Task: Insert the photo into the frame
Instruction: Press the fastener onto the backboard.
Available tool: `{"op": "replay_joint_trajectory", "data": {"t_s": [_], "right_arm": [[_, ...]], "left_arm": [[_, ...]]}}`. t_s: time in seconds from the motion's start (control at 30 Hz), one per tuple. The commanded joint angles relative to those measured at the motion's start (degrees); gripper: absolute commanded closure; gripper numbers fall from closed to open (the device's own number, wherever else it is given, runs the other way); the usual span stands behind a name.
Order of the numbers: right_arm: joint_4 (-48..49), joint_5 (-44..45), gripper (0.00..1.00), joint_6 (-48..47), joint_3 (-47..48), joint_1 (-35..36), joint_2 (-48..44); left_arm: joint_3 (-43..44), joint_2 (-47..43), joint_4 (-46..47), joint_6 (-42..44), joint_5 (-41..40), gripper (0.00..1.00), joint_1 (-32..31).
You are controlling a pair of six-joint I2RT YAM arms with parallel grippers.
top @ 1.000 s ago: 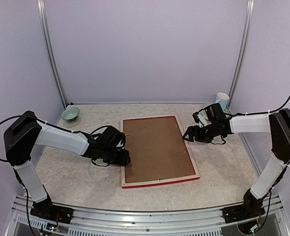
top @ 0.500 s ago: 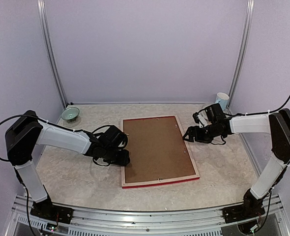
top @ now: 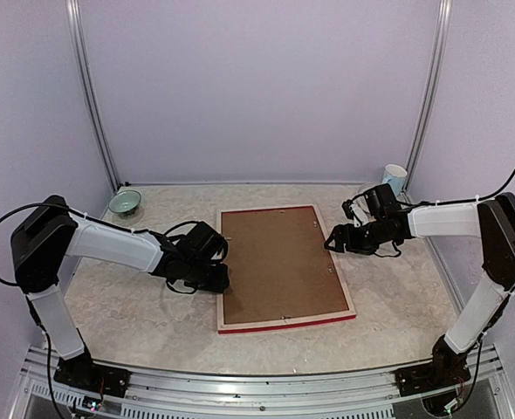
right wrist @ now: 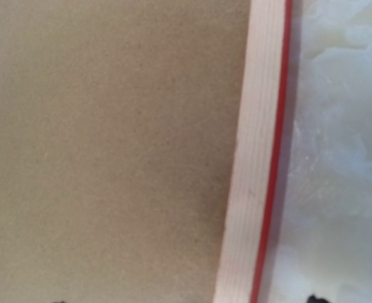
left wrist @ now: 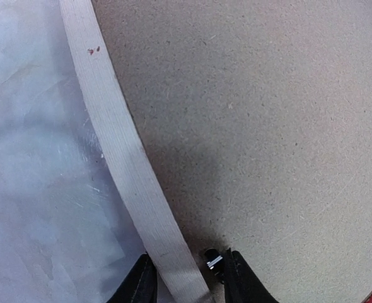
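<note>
Rectangular picture frame with thin red edges and pale wood back (top: pixel 285 323) lies face down in the middle of the marbled table (top: pixel 397 297), so its back can be reached. A plain brown backing board (top: pixel 279 262) fills it. The photo is not visible; maybe the board hides it. The left gripper (left wrist: pixel 186 284) straddles the left rail beside a small metal tab (left wrist: pixel 212 260); whether it pinches, I cannot tell. The right gripper (top: pixel 334 243) hangs wide open over the right rail. A pale green bowl (top: pixel 125 202) and a white cup (top: pixel 395 179) stand at the far corners, well apart.
</note>
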Motion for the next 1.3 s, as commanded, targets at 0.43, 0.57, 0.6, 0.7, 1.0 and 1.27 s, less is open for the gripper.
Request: {"op": "replay_joint_trajectory", "data": {"t_s": [0.43,0.57,0.6,0.7,1.0,1.27], "right_arm": [[0.8,-1.7,0.19,0.2,-0.9,-0.8,-1.0],[0.6,-2.0,0.19,0.4,-0.9,-0.8,-0.5],[0.6,-2.2,0.19,0.5,-0.9,-0.8,-0.4],[0.6,-2.3,0.19,0.4,-1.0,-0.8,-0.6],[0.5,-2.2,0.19,0.5,-1.0,-0.7,-0.8],[0.8,-2.7,0.19,0.8,-1.6,-0.7,-1.1]], "left_arm": [[-0.3,2.3,-3.9,0.9,-1.8,0.80,-0.7],[-0.7,1.3,-3.3,0.0,-2.1,0.85,0.0],[-1.0,0.9,-2.7,-0.2,-1.8,0.85,0.2],[-2.5,-1.0,0.2,-0.5,0.5,0.85,1.2],[-5.0,-3.6,4.4,-2.1,5.6,0.49,3.2],[-6.4,-8.0,5.2,-4.8,1.4,0.46,3.8]]}}
